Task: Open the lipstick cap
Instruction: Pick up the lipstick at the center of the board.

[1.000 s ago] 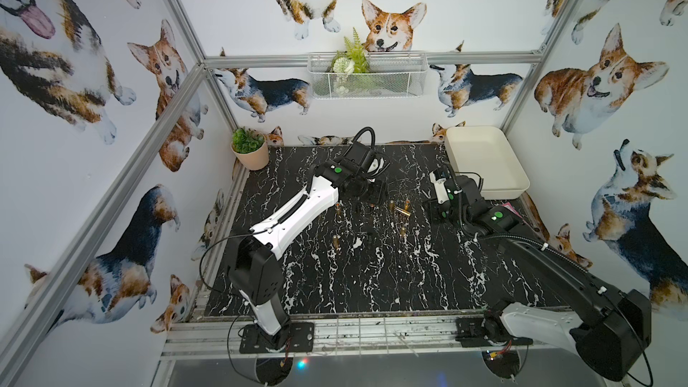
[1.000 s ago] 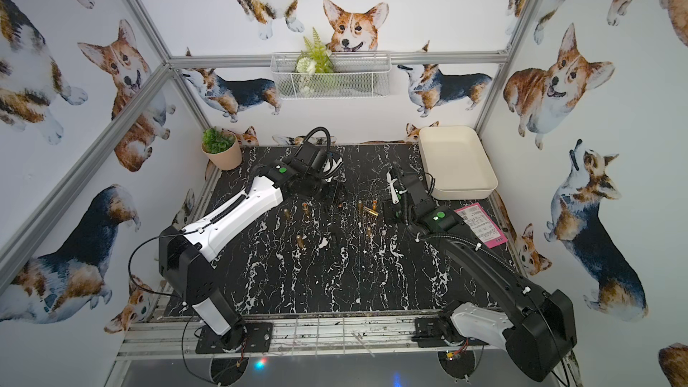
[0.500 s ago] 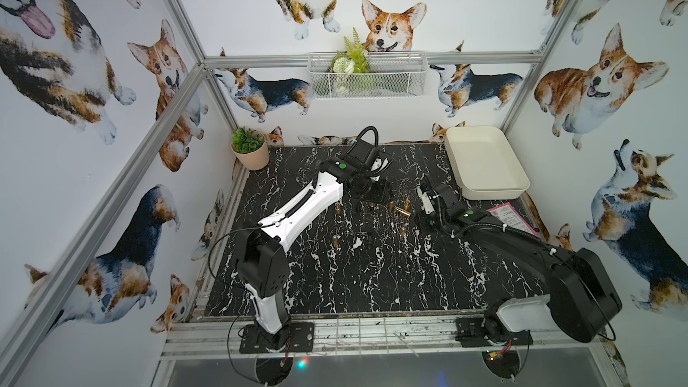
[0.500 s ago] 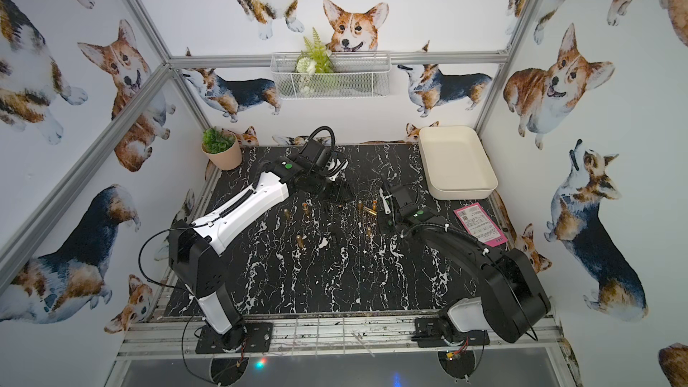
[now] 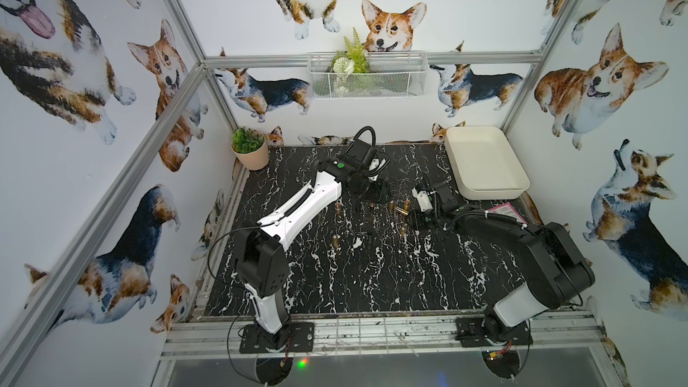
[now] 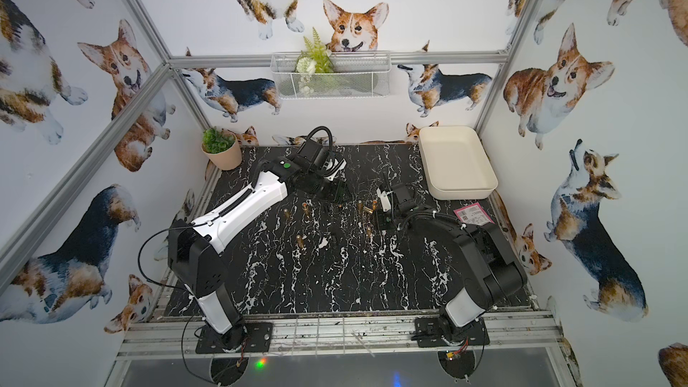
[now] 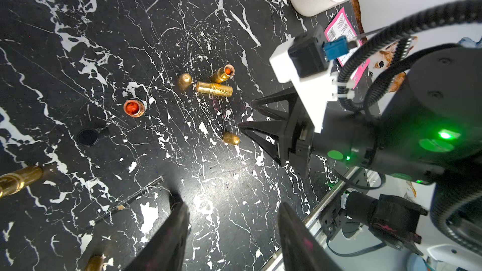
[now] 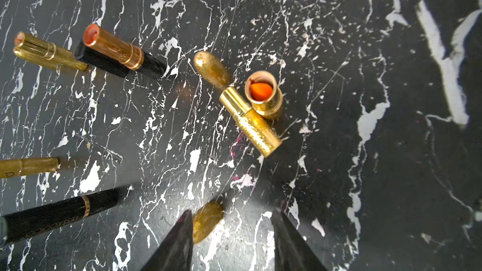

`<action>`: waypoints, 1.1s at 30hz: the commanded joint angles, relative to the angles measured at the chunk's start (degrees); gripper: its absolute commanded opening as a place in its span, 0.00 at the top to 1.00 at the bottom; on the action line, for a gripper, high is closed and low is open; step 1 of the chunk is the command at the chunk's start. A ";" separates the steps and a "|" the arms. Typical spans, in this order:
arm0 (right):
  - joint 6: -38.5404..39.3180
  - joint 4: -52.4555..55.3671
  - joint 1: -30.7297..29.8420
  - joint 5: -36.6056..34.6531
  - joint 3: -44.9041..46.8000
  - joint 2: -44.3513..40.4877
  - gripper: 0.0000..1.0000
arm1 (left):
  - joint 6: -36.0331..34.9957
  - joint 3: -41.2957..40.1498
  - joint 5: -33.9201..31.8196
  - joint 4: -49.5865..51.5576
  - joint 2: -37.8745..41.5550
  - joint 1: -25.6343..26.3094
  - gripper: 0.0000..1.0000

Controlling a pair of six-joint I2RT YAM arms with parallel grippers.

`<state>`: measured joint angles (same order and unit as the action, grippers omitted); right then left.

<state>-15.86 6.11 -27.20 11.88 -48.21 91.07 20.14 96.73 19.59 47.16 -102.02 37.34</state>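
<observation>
Lipstick (image 8: 250, 121) flat on tabletop (image 8: 365, 191), glittery end seemingly toward right gripper (image 8: 232, 213).

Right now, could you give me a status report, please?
Left gripper open, empty. Right gripper open, gold cap loose beside it. Lipstick flat, still capped. Nothing blocking.

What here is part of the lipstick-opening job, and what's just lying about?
Job: lying gold lipstick, open gold lipstick, loose gold cap, black lipstick.
Lying about: white tray, potted plant, wire basket, pink card.
</observation>
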 commanded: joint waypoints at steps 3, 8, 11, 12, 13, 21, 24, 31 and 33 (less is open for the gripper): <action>1.66 -5.18 1.07 1.74 0.04 2.17 0.46 | 0.09 -0.57 0.71 0.31 0.28 -0.51 0.43; 3.31 -6.13 1.49 0.70 -0.89 5.20 0.42 | 0.09 -0.48 0.80 0.36 0.18 -0.53 0.43; 3.37 -8.29 2.08 0.51 -0.81 6.70 0.41 | 0.15 -0.40 0.82 0.48 0.12 -0.61 0.43; 3.36 -8.87 2.38 0.60 -0.87 7.27 0.41 | 0.08 -0.40 0.87 0.52 0.04 -0.67 0.43; 3.44 -9.41 2.59 0.81 -1.08 7.99 0.41 | 0.05 -0.41 0.88 0.57 0.05 -0.69 0.43; 4.61 -10.84 3.10 0.95 -2.99 11.77 0.42 | -0.10 -0.41 0.71 1.09 0.02 -1.09 0.43; 4.56 -10.94 3.27 1.56 -3.94 13.12 0.43 | -0.10 -0.38 0.71 1.18 -0.17 -1.13 0.43; 3.68 -11.46 3.25 2.70 -3.05 13.74 0.47 | -0.10 -0.32 0.69 1.36 -0.25 -1.31 0.43; 3.56 -11.56 3.25 3.27 -2.37 13.78 0.49 | -0.10 -0.40 0.71 1.28 -0.37 -1.39 0.43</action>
<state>-11.92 -7.14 -23.88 13.58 -51.64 104.33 20.12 96.27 19.81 47.72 -102.24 36.14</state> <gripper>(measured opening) 0.520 0.569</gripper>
